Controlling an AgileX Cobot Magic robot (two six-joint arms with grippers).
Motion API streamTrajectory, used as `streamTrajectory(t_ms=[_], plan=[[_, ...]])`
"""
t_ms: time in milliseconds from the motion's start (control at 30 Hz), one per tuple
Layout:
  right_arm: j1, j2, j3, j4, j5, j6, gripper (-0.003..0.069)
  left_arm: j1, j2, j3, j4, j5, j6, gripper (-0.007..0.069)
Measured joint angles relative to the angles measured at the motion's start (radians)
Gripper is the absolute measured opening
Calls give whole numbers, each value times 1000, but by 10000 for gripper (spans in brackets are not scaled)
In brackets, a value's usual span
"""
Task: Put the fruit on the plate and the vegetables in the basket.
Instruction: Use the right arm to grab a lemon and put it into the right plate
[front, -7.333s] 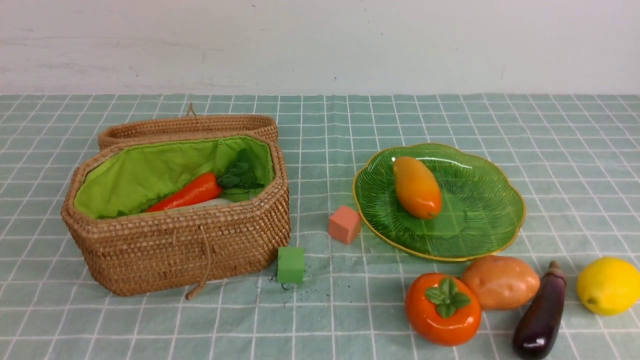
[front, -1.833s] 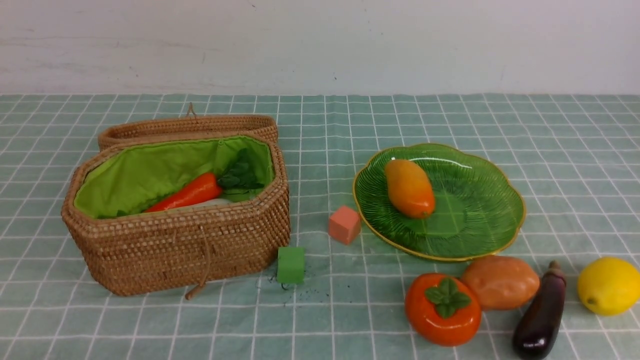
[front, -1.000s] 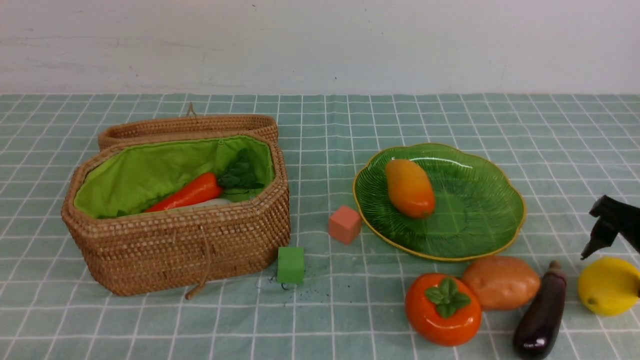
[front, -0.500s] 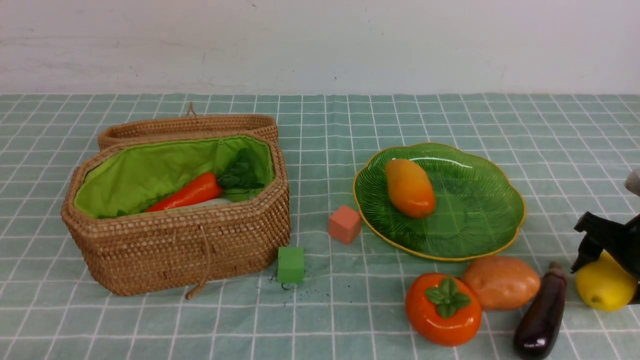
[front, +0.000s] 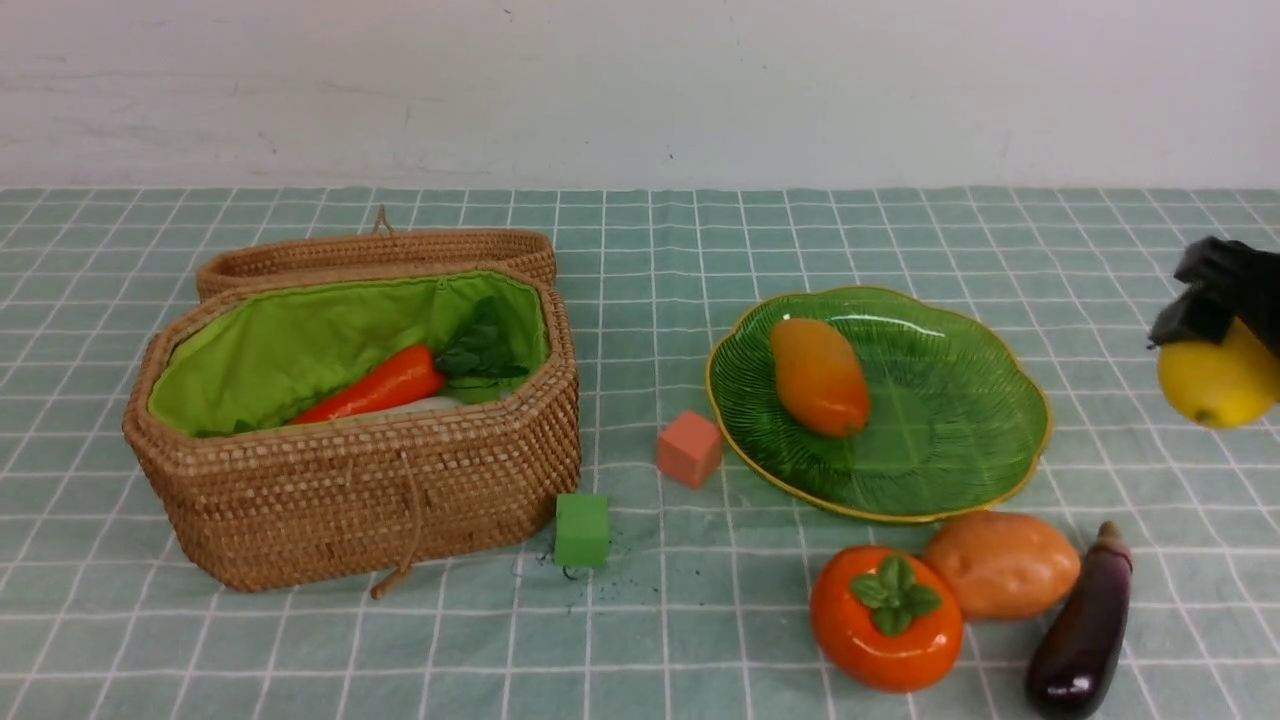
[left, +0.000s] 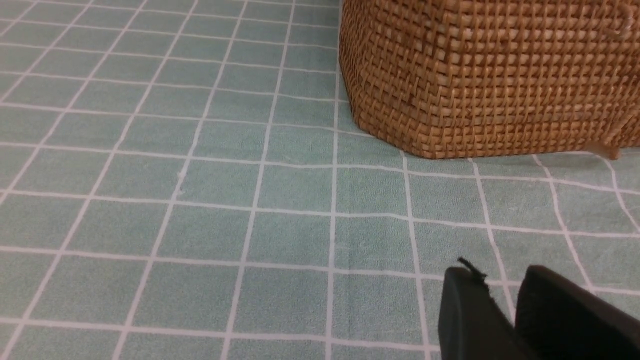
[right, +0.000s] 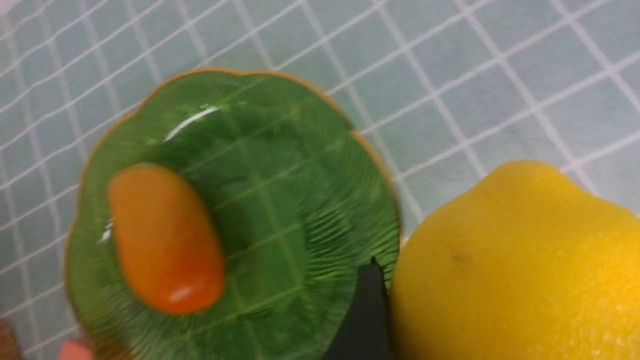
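1. The lemon (front: 1212, 390) is clamped in the right end effector (front: 1222, 330). It is held in the air above the tabletop (front: 650, 640) at the right edge of the scene, to the right of the plate (front: 960, 420) and not yet over it.
2. The step in hand is judged to be the carry to the plate. The lemon is best moved leftward until it hangs over the bare right half of the dish, well apart from the mango (front: 818, 376) lying on the left half.
3. It is best lowered close to the glass before the fingers are parted. A rounded, glossy fruit is likely to roll on a smooth, shallow dish and could knock the mango or cross the low rim.
4. The left end effector (left: 515, 310) is seen with its fingers drawn almost together and nothing between them, low over the cloth near a corner of the basket (front: 380, 500).
5. The lemon is smooth and bright yellow, with a blunt nub at one end. The mango is oblong, orange-yellow and shiny.
6. The plate is ribbed green glass with a scalloped gold rim. The basket is stiff brown wicker lined with bright green cloth, and a carrot (front: 375, 388) is seen inside it.
7. At the near right, a persimmon (front: 886, 618), a potato (front: 1002, 564) and an eggplant (front: 1082, 636) lie close together on the checked cloth.
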Motion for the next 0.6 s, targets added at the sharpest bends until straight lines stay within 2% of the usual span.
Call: streamTrajectory(t_ms=[100,300,600], plan=[[84,27,-47,34,8,-38,594,0,0,0,0,0,0,152],[189,165,-168,51,-31,-50,594,0,0,0,0,0,0,152],[201,432,-211,60,-115,-50,594,0,0,0,0,0,0,156]])
